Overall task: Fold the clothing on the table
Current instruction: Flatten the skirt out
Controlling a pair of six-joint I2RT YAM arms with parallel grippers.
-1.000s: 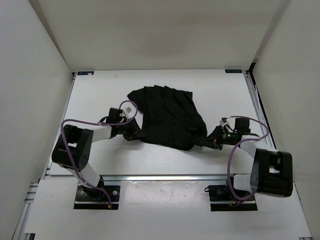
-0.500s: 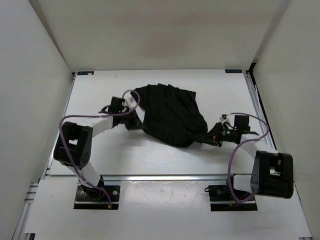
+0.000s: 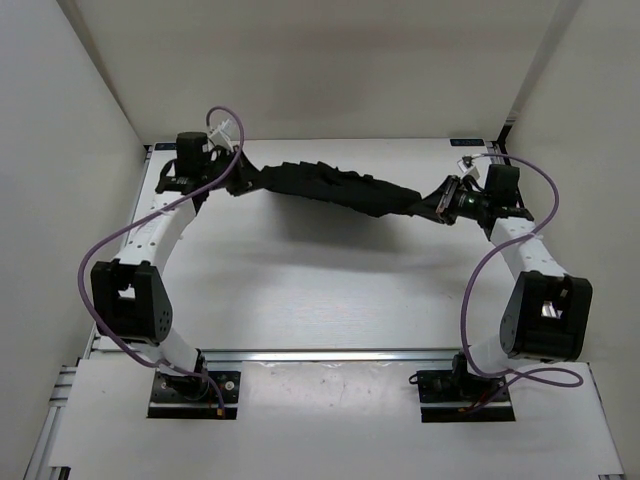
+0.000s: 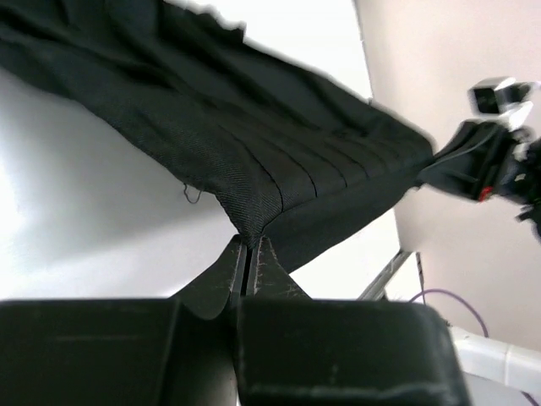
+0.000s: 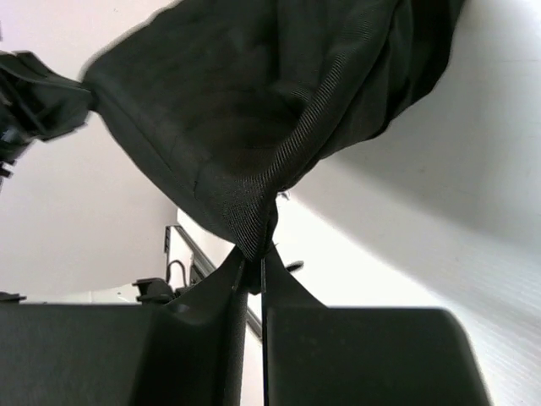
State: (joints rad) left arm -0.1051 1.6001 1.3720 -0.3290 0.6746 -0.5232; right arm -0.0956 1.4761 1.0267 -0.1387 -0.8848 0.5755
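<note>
Black pleated garment (image 3: 330,188) hangs stretched above the counter (image 3: 300,290) near its far edge, long axis left-to-right, between the left pincer (image 3: 228,182) and right pincer (image 3: 432,203), each pinched tight on one end.

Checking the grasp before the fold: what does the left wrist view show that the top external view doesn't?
Only left wrist: the left pincer pinched shut on a corner of the clothing, pleats plain. Only top external: the whole table with its far corners, the clothing strung across it. Both: the right pincer holding the far end.
</note>
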